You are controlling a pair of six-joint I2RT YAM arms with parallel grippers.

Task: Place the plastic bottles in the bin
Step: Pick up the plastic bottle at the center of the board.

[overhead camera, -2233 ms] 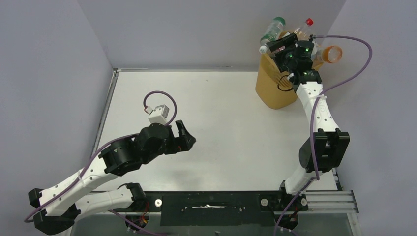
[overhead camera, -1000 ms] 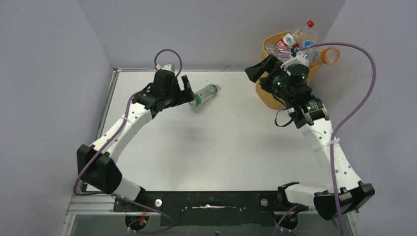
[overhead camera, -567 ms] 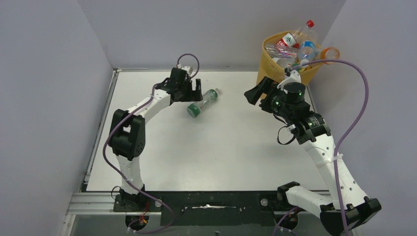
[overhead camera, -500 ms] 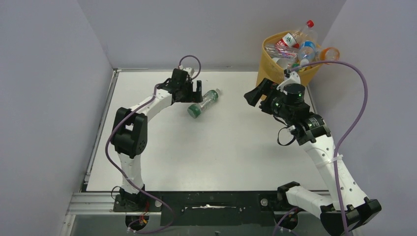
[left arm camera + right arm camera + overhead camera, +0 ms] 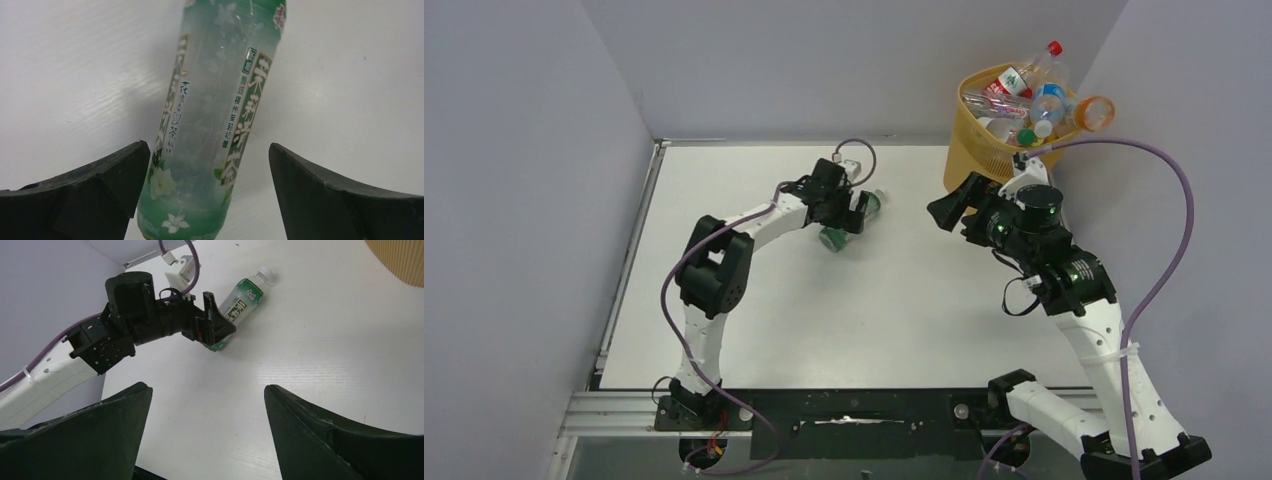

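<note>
A clear plastic bottle (image 5: 835,239) with a green label and white cap lies on its side on the white table. It also shows in the left wrist view (image 5: 215,100) and the right wrist view (image 5: 242,300). My left gripper (image 5: 852,218) is open with one finger on each side of the bottle's base end (image 5: 207,146); it shows from the front in the right wrist view (image 5: 215,332). My right gripper (image 5: 951,205) is open and empty above the table (image 5: 207,388), just in front of the bin (image 5: 972,160). The yellow-orange bin holds several bottles (image 5: 1024,80) piled to its rim.
The bin stands in the far right corner against the grey walls; its ribbed side shows in the right wrist view (image 5: 400,255). A purple cable (image 5: 1159,280) loops off the right arm. The table's raised left edge (image 5: 629,260) runs along the left wall.
My left arm reached to the right and brought its open fingers around the bottle, which shifted slightly right. My right arm drew back from the bin rim toward the table's middle.
</note>
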